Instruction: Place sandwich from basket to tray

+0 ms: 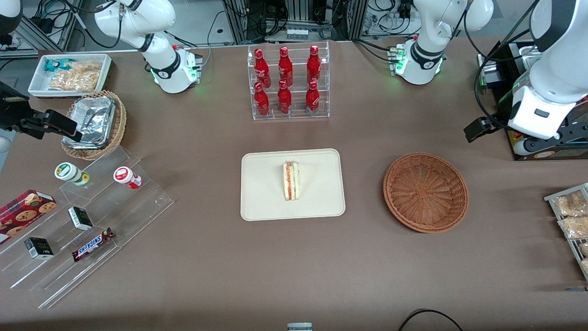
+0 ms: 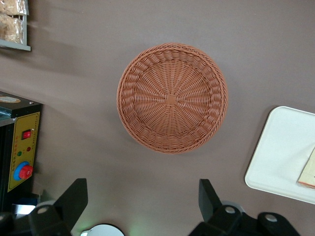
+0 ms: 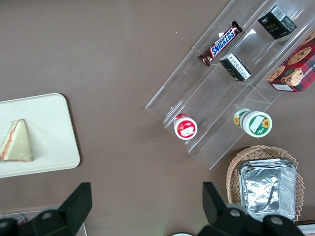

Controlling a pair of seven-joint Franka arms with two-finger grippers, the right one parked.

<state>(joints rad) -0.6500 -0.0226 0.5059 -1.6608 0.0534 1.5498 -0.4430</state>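
Observation:
The sandwich (image 1: 291, 181) stands on its edge in the middle of the cream tray (image 1: 266, 197), with its red and green filling facing up. One corner of the sandwich (image 2: 308, 173) also shows on the tray (image 2: 280, 152) in the left wrist view. The reddish-brown woven basket (image 1: 425, 192) beside the tray holds nothing. My left gripper (image 1: 475, 130) hangs above the table toward the working arm's end, farther from the front camera than the basket. In its wrist view the gripper (image 2: 142, 201) is open, nothing between its fingers (image 2: 74, 196), and the basket (image 2: 129, 98) lies below it.
A clear rack of red bottles (image 1: 287, 82) stands farther from the front camera than the tray. A yellow-faced control box (image 2: 17, 142) and a rack of snack packets (image 1: 572, 220) sit at the working arm's end. Acrylic steps with snacks (image 1: 82, 220) and a foil-lined basket (image 1: 94, 124) lie toward the parked arm's end.

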